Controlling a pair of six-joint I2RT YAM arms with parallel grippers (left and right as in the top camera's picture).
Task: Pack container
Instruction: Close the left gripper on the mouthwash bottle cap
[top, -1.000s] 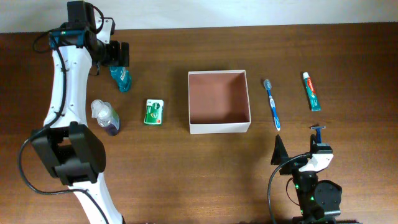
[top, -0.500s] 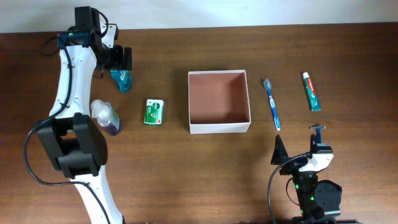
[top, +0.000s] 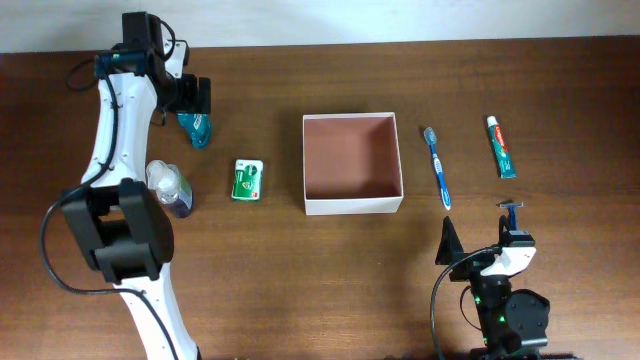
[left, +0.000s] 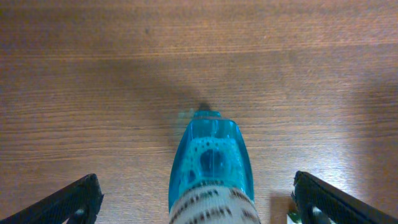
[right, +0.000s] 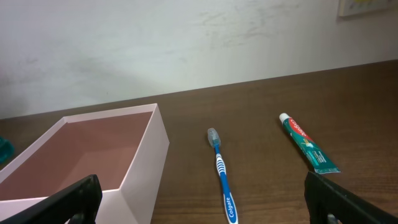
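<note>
The container (top: 352, 207) is a square white box with a reddish-brown inside, standing empty mid-table; its near wall (right: 146, 168) shows at the left of the right wrist view. A teal bottle (top: 196, 128) lies at the back left. My left gripper (top: 193, 108) hangs over it, open. In the left wrist view the bottle (left: 211, 165) lies between the spread jaws of this gripper (left: 196, 186) without touching them. My right gripper (top: 480, 232) rests open at the front right, and in the right wrist view nothing lies between the jaws of this gripper (right: 199, 186).
A blue toothbrush (top: 438, 167) lies just right of the container, with a toothpaste tube (top: 501, 146) farther right. Left of the container are a green packet (top: 247, 179) and a purple bottle (top: 170, 189) with a clear cap. The left arm stretches along the table's left side.
The left arm has come down slightly toward the teal bottle over the last second and is still moving. The right arm has not moved.
</note>
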